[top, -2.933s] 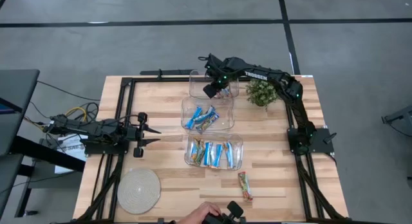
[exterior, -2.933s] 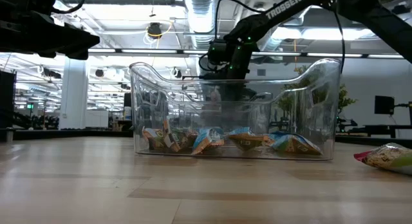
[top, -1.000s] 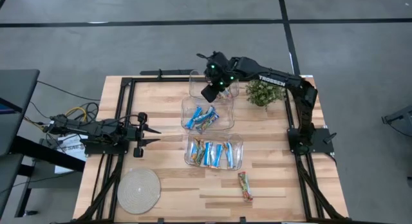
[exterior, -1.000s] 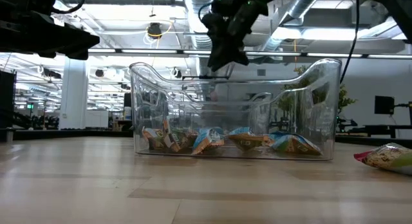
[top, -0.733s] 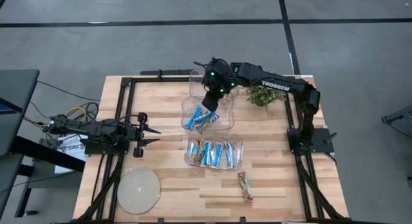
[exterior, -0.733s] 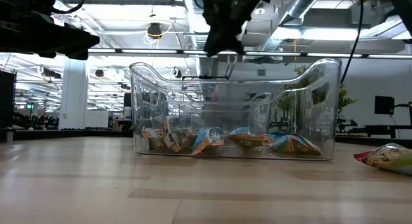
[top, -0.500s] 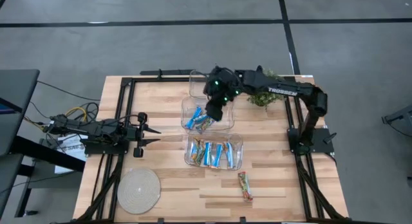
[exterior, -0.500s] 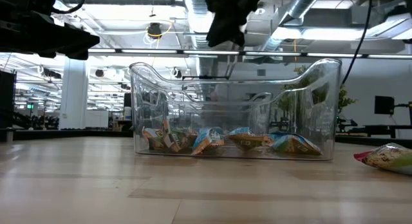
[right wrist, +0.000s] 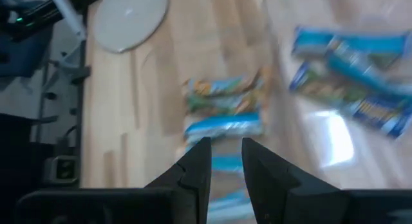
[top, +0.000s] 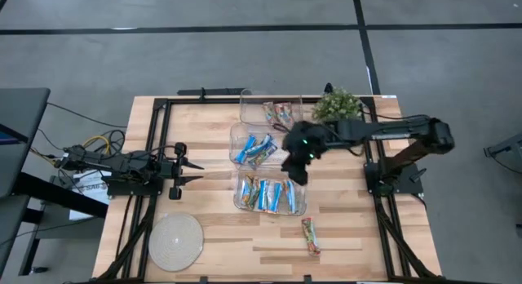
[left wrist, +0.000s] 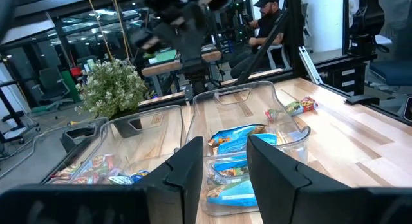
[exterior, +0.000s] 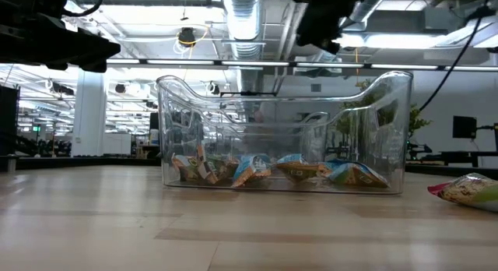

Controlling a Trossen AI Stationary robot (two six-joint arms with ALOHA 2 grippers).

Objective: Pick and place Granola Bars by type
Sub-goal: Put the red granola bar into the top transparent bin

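The right gripper (top: 295,171) hangs above the near clear bin (top: 241,204) of tan-and-blue granola bars (top: 270,194), its fingers (right wrist: 195,167) slightly parted with nothing between them, while the last loose red-green-orange bar (top: 310,235) lies on the counter (top: 212,235) nearer the front edge, just off that bin's corner. Dropping short of it could knock the bin's rim or snag a sorted bar. The left gripper (top: 181,165) waits at the counter's left, fingers parted.
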